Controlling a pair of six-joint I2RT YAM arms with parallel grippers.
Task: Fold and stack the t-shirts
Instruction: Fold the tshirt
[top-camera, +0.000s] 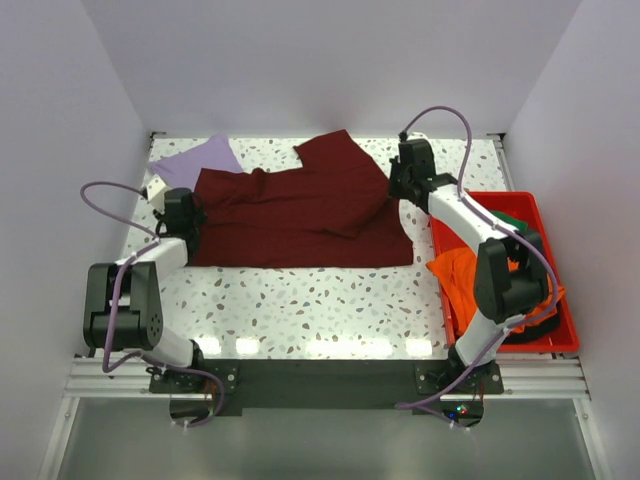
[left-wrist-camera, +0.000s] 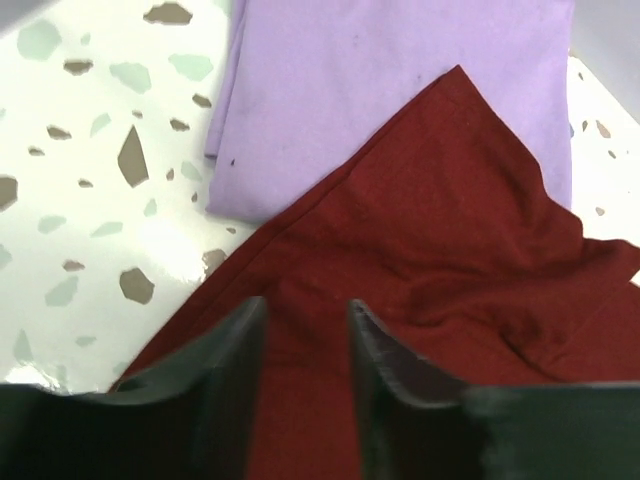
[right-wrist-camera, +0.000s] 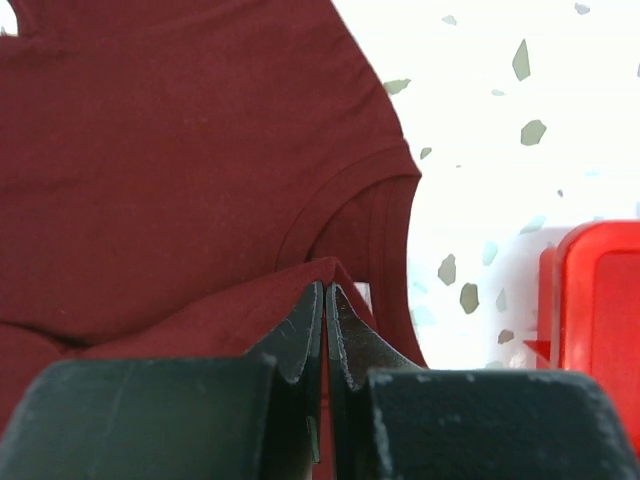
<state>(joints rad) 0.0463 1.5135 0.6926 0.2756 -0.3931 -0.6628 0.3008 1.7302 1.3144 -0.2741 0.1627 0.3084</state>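
The maroon t-shirt (top-camera: 300, 215) lies spread across the middle of the table (top-camera: 320, 310). One sleeve is thrown toward the far edge, and its left corner overlaps the folded lavender t-shirt (left-wrist-camera: 400, 60). The right pincer (right-wrist-camera: 326, 300) is pressed together on a raised fold of maroon cloth beside the right sleeve. The left pincer (left-wrist-camera: 305, 320) stands spread over the left edge, gripping nothing.

To fold well, the left side probably needs a deep bite on the maroon hem alone, clear of the lavender cloth. Both arms could then lift together and lay the cloth over flat without dragging it.

The right pincer's own fingers hide how many layers it holds. Whether the left fingertips touch the cloth cannot be told. In the red bin (top-camera: 520, 345) an orange t-shirt (top-camera: 455, 275) shows; the right arm covers much of the rest.
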